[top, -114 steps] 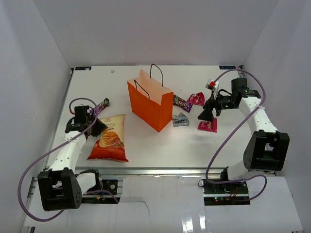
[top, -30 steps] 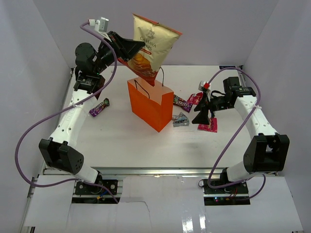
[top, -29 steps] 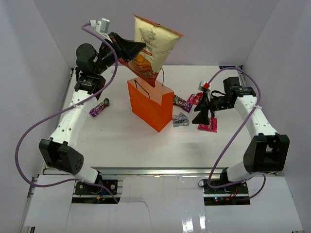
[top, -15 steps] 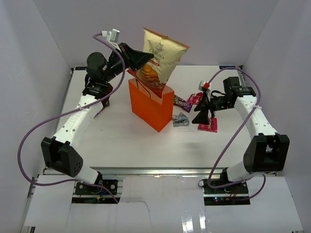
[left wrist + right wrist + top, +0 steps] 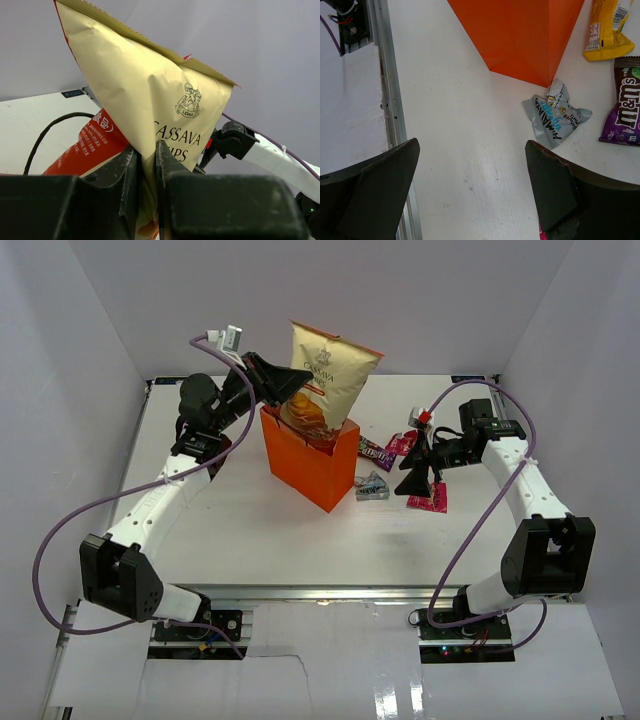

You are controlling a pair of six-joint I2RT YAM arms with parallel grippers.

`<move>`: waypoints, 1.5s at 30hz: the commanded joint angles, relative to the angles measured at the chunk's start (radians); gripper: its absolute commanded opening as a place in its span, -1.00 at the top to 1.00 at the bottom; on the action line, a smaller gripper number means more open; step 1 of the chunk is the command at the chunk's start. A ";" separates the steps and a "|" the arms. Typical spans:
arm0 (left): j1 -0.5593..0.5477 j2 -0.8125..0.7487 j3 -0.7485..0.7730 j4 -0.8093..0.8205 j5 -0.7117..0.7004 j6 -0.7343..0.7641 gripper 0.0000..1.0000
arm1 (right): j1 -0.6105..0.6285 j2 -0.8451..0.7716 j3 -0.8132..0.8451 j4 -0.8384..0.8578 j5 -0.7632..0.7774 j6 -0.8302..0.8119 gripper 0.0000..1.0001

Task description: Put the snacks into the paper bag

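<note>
My left gripper point(image 5: 288, 382) is shut on the cream-and-orange-red chip bag point(image 5: 326, 372) and holds it upright over the orange paper bag point(image 5: 300, 462). The chip bag's lower end sits at the paper bag's open top. In the left wrist view my fingers point(image 5: 167, 170) pinch the chip bag point(image 5: 150, 95). My right gripper point(image 5: 415, 476) is open and empty, hovering low beside the candy. A silver-blue packet point(image 5: 372, 487), a dark brown packet point(image 5: 373, 450) and magenta-pink packets point(image 5: 427, 502) lie right of the paper bag. The right wrist view shows the paper bag point(image 5: 520, 35), the silver-blue packet point(image 5: 555, 120) and the brown packet point(image 5: 622, 115).
A yellow packet point(image 5: 607, 30) lies by the paper bag's far side. The table's metal front rail point(image 5: 387, 100) runs along the near edge. White walls close in the table on three sides. The dark green-red packet is hidden behind my left arm.
My left arm has carried the chip bag to the right and up, from the table to the paper bag's open top. The right arm has shifted slightly to the left.
</note>
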 commanded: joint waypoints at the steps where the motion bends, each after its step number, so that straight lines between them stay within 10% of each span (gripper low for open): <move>1: -0.004 -0.059 -0.022 0.111 -0.021 -0.039 1.00 | -0.004 -0.019 -0.011 0.011 -0.032 -0.001 -0.84; 28: -0.004 -0.121 -0.237 0.180 -0.025 -0.031 0.72 | -0.004 -0.025 -0.035 0.022 -0.032 0.000 -0.83; 45: -0.004 -0.036 -0.123 0.304 -0.041 -0.131 0.89 | -0.004 -0.027 -0.037 0.023 -0.046 -0.001 -0.83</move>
